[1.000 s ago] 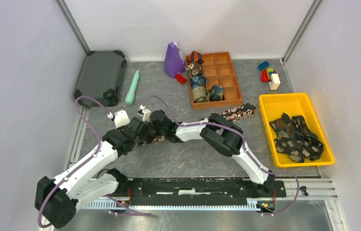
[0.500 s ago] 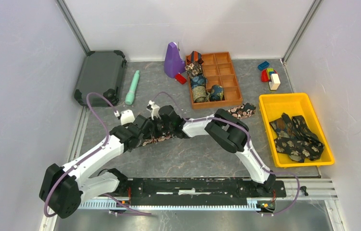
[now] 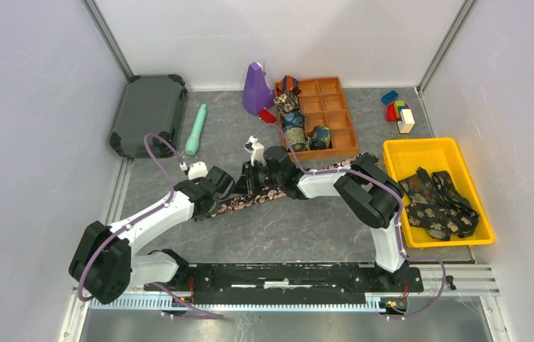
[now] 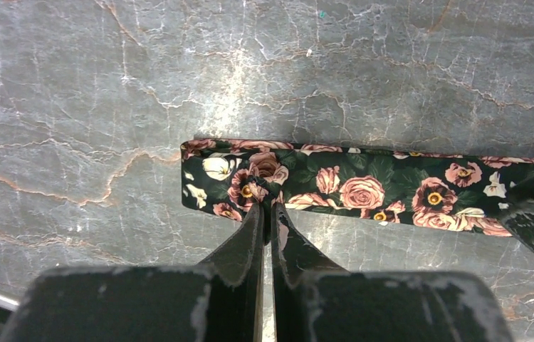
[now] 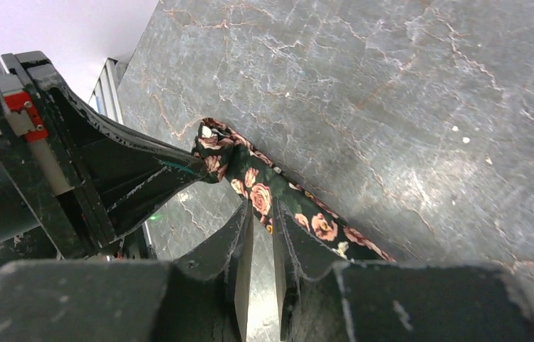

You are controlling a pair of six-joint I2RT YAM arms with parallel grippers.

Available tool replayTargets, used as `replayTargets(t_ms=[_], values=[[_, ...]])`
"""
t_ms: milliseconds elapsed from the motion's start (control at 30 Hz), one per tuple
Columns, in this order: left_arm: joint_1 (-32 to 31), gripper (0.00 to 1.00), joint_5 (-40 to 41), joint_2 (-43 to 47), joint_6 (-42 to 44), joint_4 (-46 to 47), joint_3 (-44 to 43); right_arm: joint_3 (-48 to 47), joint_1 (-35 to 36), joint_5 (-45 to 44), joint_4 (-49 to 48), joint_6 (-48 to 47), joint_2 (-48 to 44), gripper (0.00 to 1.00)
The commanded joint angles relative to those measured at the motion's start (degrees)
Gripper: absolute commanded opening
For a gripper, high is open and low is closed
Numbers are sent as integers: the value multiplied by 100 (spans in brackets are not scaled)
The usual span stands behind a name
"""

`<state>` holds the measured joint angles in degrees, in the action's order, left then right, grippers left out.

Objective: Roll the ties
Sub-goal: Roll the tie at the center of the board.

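Count of every kind of thing on one grey tabletop (image 3: pixel 285 228).

Two tools: one left tool (image 4: pixel 270 214) and one right tool (image 5: pixel 263 217), with one flat tie (image 4: pixel 364 187) between them. Beyond the right tool, one wooden tray (image 3: pixel 342 117) contains what look like five rolled ties (image 3: pixel 295 137), with one purple object (image 3: pixel 256 89) and one red block (image 3: pixel 268 116) beside it. To that tool's right, one yellow bin (image 3: pixel 421 153) holds loose ties (image 3: pixel 438 203), too tangled to count; about four toy blocks (image 3: pixel 398 110) sit beyond. Beyond the left tool: one dark case (image 3: pixel 149 110), one teal cylinder (image 3: pixel 195 130).
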<state>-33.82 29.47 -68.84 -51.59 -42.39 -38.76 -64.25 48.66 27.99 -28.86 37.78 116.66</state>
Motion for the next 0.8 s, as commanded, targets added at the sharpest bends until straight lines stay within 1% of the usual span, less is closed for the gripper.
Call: replayTargets(t_ms=[0, 67, 133, 200, 300, 367, 767], values=[[16, 2, -121, -179, 163, 336, -213, 203, -24, 26, -259, -163, -328, 22], [16, 3, -144, -254, 146, 365, -232, 252, -24, 44, -286, -155, -340, 22], [10, 6, -163, -322, 133, 368, -237, 281, -24, 65, -325, -137, -337, 22], [16, 14, -170, -337, 116, 373, -239, 297, -32, 75, -332, -137, -347, 22], [15, 33, -205, -322, 132, 404, -246, 297, -33, 87, -322, -139, -376, 22], [16, 42, -205, -297, 141, 407, -254, 272, -33, 87, -306, -142, -381, 22], [16, 52, -138, 9, 183, 295, -320, 69, -32, 93, -131, -173, -460, 22]])
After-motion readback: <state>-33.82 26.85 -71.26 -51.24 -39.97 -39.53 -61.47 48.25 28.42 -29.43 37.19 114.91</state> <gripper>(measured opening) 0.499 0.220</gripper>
